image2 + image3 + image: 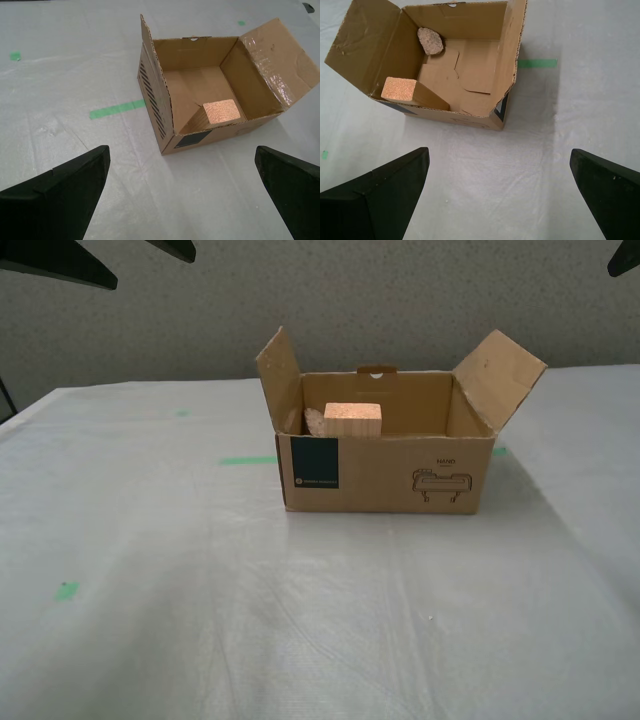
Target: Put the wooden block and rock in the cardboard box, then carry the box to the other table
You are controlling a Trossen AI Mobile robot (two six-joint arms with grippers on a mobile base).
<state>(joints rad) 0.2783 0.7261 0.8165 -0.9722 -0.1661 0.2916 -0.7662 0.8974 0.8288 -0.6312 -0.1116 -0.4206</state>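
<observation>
Cardboard box [400, 475]: brown corrugated card, matt; torn fluted edges; clear glossy tape on one flap (sheen in second wrist view); dark teal printed label [314, 462], matt.
Wooden block [400, 90]: pale wood, coarse speckled end grain, unvarnished.
Rock [430, 40]: pinkish-beige stone, rough, dull.
Table [150, 570]: white sheet cover, wrinkled, faint sheen; green tape marks [248, 460].
Gripper fingers [375, 200]: black, matt, smooth.
</observation>
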